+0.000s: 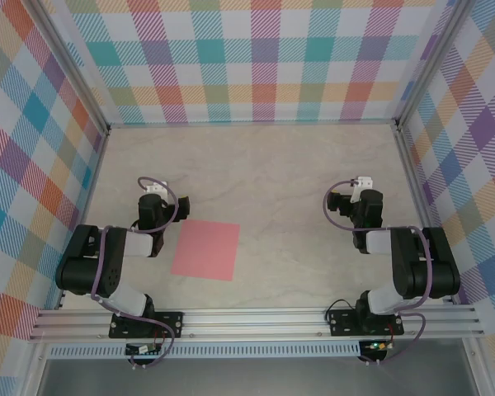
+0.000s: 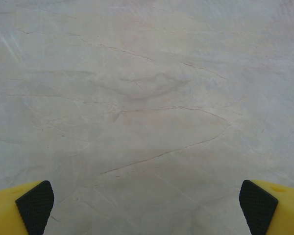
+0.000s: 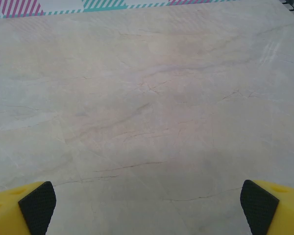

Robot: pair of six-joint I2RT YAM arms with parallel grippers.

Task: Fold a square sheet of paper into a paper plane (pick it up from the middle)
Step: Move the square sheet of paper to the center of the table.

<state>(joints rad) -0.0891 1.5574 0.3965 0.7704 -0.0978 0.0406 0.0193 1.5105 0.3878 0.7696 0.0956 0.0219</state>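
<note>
- The square sheet of paper (image 1: 206,250) is seen lying flat and unfolded on the marble-patterned table (image 1: 272,165).
- The left gripper (image 2: 147,208) is held just beside the sheet's far left corner, apart from it. Its fingers (image 2: 35,208) are spread wide and nothing is grasped.
- The right gripper (image 3: 147,208) is held well to the right of the sheet. Its fingers (image 3: 36,208) are likewise released, with nothing between them.
- Plaid walls (image 1: 264,58) are set well beyond the sheet.

The square sheet of paper (image 1: 205,250) lies on the table (image 1: 264,165), apparently just right of the left claw (image 1: 157,204).
</note>
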